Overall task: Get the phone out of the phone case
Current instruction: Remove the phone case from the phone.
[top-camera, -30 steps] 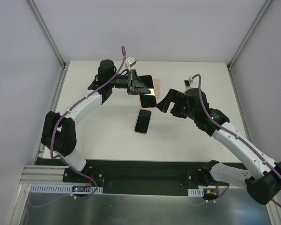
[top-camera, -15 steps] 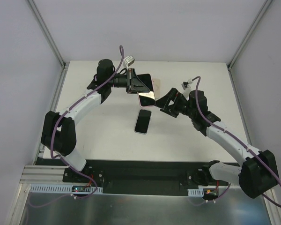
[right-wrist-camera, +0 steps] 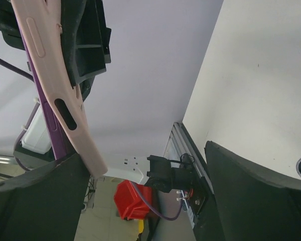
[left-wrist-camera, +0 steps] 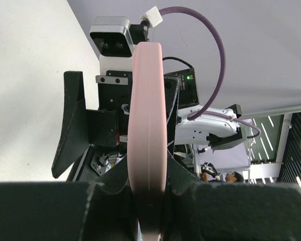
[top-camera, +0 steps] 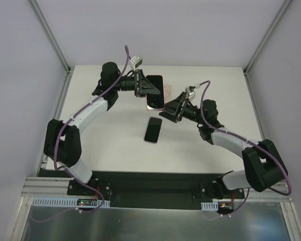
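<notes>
Top external view is showing my left gripper [top-camera: 148, 90] clamping the pink phone case [top-camera: 156, 107] above the table [top-camera: 105, 125]. The phone [top-camera: 155, 89] is sitting inside the case, its long axis running away from the bases. My right gripper [top-camera: 170, 108], jaws standing wide apart, is lying just right of the case's near end, making it the free arm closest. I am reading no brand or writing anywhere.

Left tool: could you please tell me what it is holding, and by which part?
The left tool is shut on the pink phone case, pinching it across its two broad faces, one finger on each.
</notes>
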